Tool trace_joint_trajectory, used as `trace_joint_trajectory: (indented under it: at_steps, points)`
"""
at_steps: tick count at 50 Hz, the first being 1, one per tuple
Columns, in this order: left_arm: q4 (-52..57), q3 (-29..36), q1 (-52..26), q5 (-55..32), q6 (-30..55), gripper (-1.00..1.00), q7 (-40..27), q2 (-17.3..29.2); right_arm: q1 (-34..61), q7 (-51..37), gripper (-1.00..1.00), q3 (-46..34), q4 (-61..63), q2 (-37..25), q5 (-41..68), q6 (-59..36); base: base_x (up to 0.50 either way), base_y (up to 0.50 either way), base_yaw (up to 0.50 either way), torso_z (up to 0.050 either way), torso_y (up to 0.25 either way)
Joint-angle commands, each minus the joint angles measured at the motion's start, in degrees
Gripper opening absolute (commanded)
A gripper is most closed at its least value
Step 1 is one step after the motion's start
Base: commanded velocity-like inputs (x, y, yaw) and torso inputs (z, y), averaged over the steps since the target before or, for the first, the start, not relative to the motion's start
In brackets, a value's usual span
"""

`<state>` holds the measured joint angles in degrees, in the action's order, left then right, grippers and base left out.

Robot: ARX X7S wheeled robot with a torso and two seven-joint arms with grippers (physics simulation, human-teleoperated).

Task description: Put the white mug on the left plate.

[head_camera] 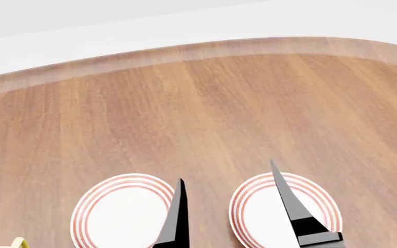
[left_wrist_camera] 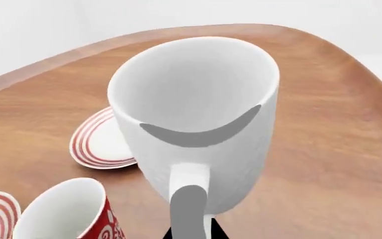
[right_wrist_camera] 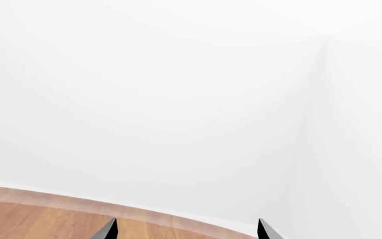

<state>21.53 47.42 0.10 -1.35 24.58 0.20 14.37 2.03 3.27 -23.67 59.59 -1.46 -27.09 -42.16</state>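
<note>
1. Filling the left wrist view, the tall glossy all-white mug (left_wrist_camera: 198, 119) hangs tilted above the brown wooden table (left_wrist_camera: 337, 149), its loop handle clamped in the left gripper (left_wrist_camera: 192, 226)
2. A red-ringed round white plate (left_wrist_camera: 101, 142) lies beyond and below it, apart
3. The right gripper (right_wrist_camera: 185, 230) shows two black fingertips (right_wrist_camera: 108, 230) spread apart, holding nothing

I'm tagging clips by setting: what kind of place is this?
Probably a simulated dining or kitchen tabletop: a rounded wooden table against plain white walls, set with red-ringed plates and mugs, including the white mug.
</note>
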Motion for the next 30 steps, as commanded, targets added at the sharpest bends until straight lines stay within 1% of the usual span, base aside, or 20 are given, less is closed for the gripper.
trace_joint_trajectory:
  at_steps: [1, 16, 30]
  points:
    - [6.09, -4.24, -3.53, -3.22, 5.69, -1.00, 0.16, -0.87, 0.33, 0.14, 1.00, -0.31, 0.05, 0.08, -0.24, -0.43, 0.00, 0.00, 0.00, 0.000, 0.000]
    - [7.38, -9.75, -7.01, -7.18, 8.90, -1.00, -0.01, -1.58, 0.30, 0.30, 1.00, -0.41, 0.05, 0.19, -0.35, -0.54, 0.00, 0.00, 0.00, 0.000, 0.000]
    - [6.04, -14.54, -9.57, -10.15, 9.75, -1.00, -0.21, -1.42, 0.49, -0.32, 1.00, -0.81, -0.18, -0.13, 0.07, -0.59, 0.00, 0.00, 0.00, 0.000, 0.000]
